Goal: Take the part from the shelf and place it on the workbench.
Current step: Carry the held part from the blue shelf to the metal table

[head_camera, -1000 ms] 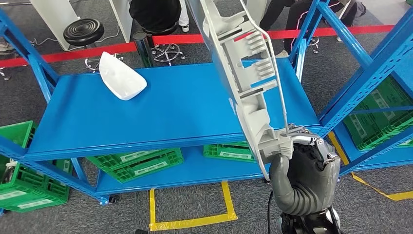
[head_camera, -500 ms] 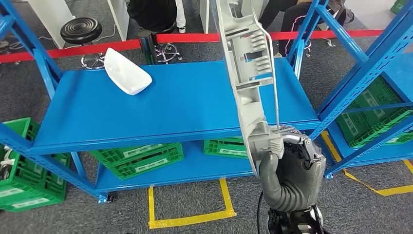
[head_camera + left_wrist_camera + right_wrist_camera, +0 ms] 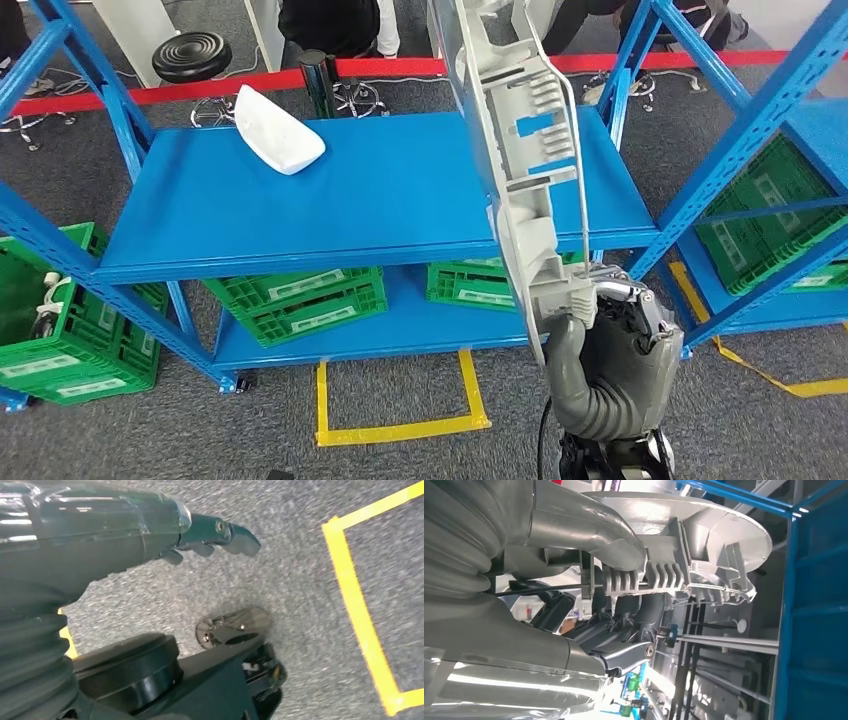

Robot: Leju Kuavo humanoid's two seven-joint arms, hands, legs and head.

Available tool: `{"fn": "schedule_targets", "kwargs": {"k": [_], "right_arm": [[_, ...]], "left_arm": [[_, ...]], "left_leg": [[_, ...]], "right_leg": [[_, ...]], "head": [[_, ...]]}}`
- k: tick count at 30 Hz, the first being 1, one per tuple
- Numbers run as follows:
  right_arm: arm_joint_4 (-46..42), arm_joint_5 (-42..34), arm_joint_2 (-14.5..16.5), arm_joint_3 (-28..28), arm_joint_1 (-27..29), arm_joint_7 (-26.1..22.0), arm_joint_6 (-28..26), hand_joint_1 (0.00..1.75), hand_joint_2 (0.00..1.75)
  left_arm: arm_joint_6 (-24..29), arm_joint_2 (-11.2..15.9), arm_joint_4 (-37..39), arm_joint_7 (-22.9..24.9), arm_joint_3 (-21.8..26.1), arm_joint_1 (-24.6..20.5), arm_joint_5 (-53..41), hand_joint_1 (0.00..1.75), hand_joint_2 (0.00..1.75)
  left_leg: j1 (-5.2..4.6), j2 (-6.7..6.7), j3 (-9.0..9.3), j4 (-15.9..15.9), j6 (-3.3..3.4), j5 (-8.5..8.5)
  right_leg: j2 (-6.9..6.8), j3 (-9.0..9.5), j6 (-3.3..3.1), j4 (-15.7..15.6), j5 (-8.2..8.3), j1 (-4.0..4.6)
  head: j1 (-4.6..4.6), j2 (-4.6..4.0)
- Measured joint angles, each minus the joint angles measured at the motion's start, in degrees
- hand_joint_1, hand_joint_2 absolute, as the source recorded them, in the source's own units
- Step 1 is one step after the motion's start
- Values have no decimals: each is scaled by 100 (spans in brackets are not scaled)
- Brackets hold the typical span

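Observation:
My right hand (image 3: 620,360) grips the lower end of a long grey ribbed plastic part (image 3: 520,170) and holds it upright in front of the blue shelf (image 3: 380,210). The right wrist view shows the thumb (image 3: 589,535) pressed against the ribbed part (image 3: 704,550). A white curved shell part (image 3: 280,143) lies on the shelf's far left corner. My left hand (image 3: 100,535) hangs over the grey carpet, its dark fingers (image 3: 235,532) stretched out and holding nothing.
Green crates (image 3: 300,300) sit on the shelf's lower level, with another (image 3: 60,330) on the floor at the left. A second blue rack (image 3: 780,130) stands at the right. Yellow floor tape (image 3: 400,432) marks a square. Beyond red barrier tape (image 3: 200,90) are a stool (image 3: 192,55) and people (image 3: 330,20).
The whole picture has shifted, so the camera moved; the shelf now sits a little higher and further right. My right hand keeps holding the grey part upright.

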Motion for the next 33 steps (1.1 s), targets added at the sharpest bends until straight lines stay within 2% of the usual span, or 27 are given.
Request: {"fn": "schedule_targets", "kwargs": {"k": [2,3,4,5,6,7,8,9,10,11,13,14,15,17,18,19,20,21,22,23,25,26,28,29,30,31,33], "right_arm": [[2,-4,14,0,-2,18,6,175,175],[6,-5,17,0,-2,22,7,175,175],[13,-5,18,0,-2,25,7,175,175],[21,-4,18,1,-2,26,7,175,175],[28,-4,18,1,-1,26,7,175,175],[32,-6,19,0,-1,28,7,175,175],[32,-6,19,-1,0,29,6,175,175],[31,-7,20,-2,-1,31,6,175,175],[30,-7,20,-2,-4,32,6,175,175],[28,-6,20,-3,-6,33,6,175,175],[28,-3,18,-4,-7,34,5,175,175],[29,-2,17,-5,-4,37,5,175,175],[29,-1,16,-6,-1,43,5,175,175],[29,-7,15,-7,0,61,10,175,175],[30,-40,14,-7,-1,71,26,175,175],[33,-101,14,-8,-7,78,59,175,175],[40,-192,14,-8,-16,83,107,175,175],[48,-295,14,-8,-29,80,164,175,175],[55,-395,15,-8,-48,74,219,175,175],[60,-480,15,-7,-70,66,264,175,175],[62,-612,21,-7,-114,47,323,175,175],[65,-661,27,-7,-128,37,341,175,175],[80,-738,41,-9,-136,12,364,175,175],[91,-766,48,-10,-134,-6,373,175,175],[102,-789,56,-12,-132,-22,379,175,175],[114,-805,65,-12,-127,-35,382,175,175],[139,-821,79,-13,-117,-45,385,175,175]], "left_arm": [[-1,2,0,0,0,-2,-3,0,175],[-1,2,0,0,0,-2,-4,0,175],[-1,2,0,0,0,-2,-4,0,175],[-1,2,0,0,0,-2,-4,0,175],[-1,2,0,0,0,-2,-4,0,175],[-1,3,0,0,0,-4,-4,0,175],[-1,0,-2,0,0,-9,-4,0,175],[-1,-3,-4,-1,0,-16,-4,0,175],[-1,-5,-5,-2,0,-23,-5,0,175],[-1,-8,-7,-4,0,-28,-6,0,175],[-7,-8,-7,-11,0,-22,-9,0,175],[-10,-10,-8,-20,0,-21,-10,0,175],[-14,-15,-8,-31,0,-21,-14,0,175],[-18,-26,-9,-50,0,-28,-22,0,175],[-18,-32,-9,-56,0,-28,-26,0,175],[-19,-39,-9,-61,0,-27,-26,0,175],[-19,-46,-9,-65,0,-25,-22,0,175],[-19,-54,-9,-68,0,-25,-15,0,175],[-19,-62,-9,-69,0,-26,-8,0,175],[-21,-74,-10,-68,0,-26,-1,0,175],[-33,-107,-18,-58,0,-27,8,0,175],[-42,-121,-22,-52,0,-28,10,0,175],[-51,-134,-28,-36,0,-25,11,0,175],[-52,-133,-28,-23,0,-21,12,0,175],[-52,-134,-28,-9,0,-18,13,0,175],[-51,-135,-28,3,0,-16,13,0,175],[-51,-137,-28,18,0,-15,13,0,175]], "left_leg": [[37,-6,-156,594,-60,-568],[58,-8,-212,932,-91,-763],[78,-9,-219,1176,-120,-820],[95,-10,-158,1263,-144,-741],[114,-9,0,1159,-167,-571],[134,-10,253,874,-187,-405],[149,-14,552,482,-206,-340],[156,-23,827,87,-193,-359],[156,-35,1007,-202,-165,-430],[142,-47,1083,-355,-123,-502],[125,-50,1026,-393,0,-467],[122,-45,978,-391,60,-413],[123,-39,917,-396,116,-349],[111,-35,776,-393,185,-219],[95,-34,694,-388,203,-154],[76,-31,606,-381,214,-91],[54,-28,518,-372,219,-28],[29,-25,434,-364,223,32],[7,-22,362,-359,224,88],[-8,-21,309,-356,221,139],[-31,-14,236,-350,190,239],[-28,-6,203,-351,163,291],[-16,11,134,-348,106,370],[-12,13,89,-311,78,331],[-10,9,25,-193,52,191],[0,2,-66,30,23,-38],[32,-11,-280,714,-35,-551]], "right_leg": [[-16,-137,-19,-18,123,-18],[-25,-217,-13,-5,177,-20],[-34,-301,-2,15,228,-22],[-42,-389,14,43,273,-28],[-47,-482,36,84,313,-39],[-48,-569,61,138,346,-49],[-46,-651,89,200,370,-52],[-42,-715,121,260,394,-52],[-40,-757,154,305,422,-48],[-38,-784,187,325,459,-48],[-30,-820,261,336,512,-67],[-23,-854,293,387,424,-79],[-16,-902,323,532,230,-87],[-7,-1033,359,1134,-358,-94],[-5,-1081,364,1502,-587,-95],[-3,-1091,358,1794,-687,-94],[-2,-1038,340,1931,-655,-91],[1,-897,307,1861,-519,-83],[6,-670,255,1596,-352,-68],[18,-376,187,1194,-237,-38],[36,178,64,340,-212,25],[42,321,30,84,-246,53],[31,343,8,-107,-229,64],[19,308,-13,-142,-182,55],[7,264,-36,-178,-128,41],[-5,210,-52,-198,-65,23],[-15,81,-63,-188,32,26]], "head": [[-83,0],[-117,0],[-143,0],[-161,0],[-176,0],[-191,0],[-207,0],[-218,0],[-224,0],[-218,0],[-203,0],[-192,0],[-178,0],[-120,0],[-91,0],[-63,0],[-35,0],[-10,0],[14,0],[28,0],[32,0],[29,0],[40,0],[44,0],[32,0],[-1,0],[-82,0]]}}
